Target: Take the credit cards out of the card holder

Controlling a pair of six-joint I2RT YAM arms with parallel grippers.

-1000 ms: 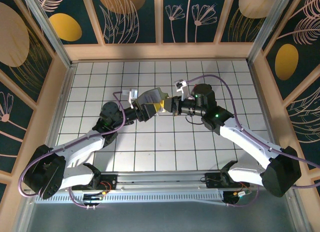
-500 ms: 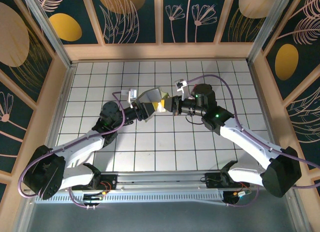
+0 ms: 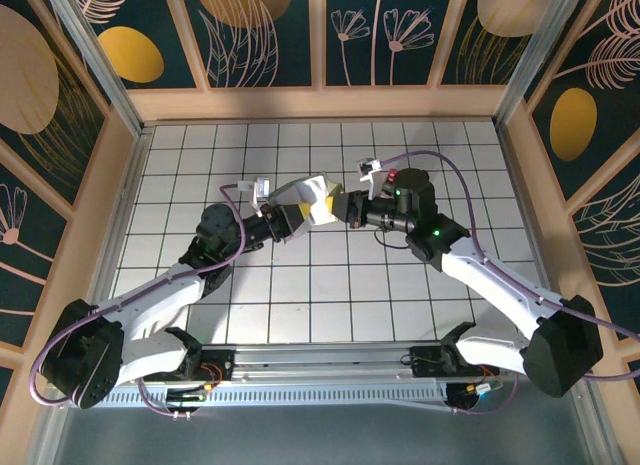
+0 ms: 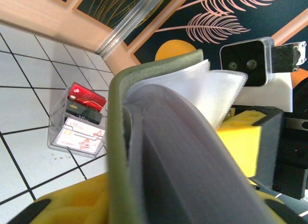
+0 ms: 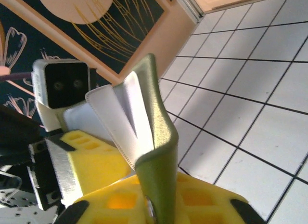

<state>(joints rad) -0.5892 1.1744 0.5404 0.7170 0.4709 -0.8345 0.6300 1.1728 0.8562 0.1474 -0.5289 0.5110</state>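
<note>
Cards point(image 4: 85, 98) in clear stand point(image 4: 57, 137) on bench point(image 4: 19, 113). Card holder point(image 4: 118, 137) aloft in left pincer point(image 3: 303, 212) clamp; right pincer point(image 3: 345, 207) at cover, grip unclear.

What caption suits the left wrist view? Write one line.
Close-up: olive-green folding card holder, pale sleeves fanned open, before a clear plastic stand of cards on the white gridded table.

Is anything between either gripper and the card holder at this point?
Nothing visible does. The card holder is up above the table, standing between the fingers of the left gripper, and the right gripper pinches its green cover from the other side. No other object sits between them.
</note>
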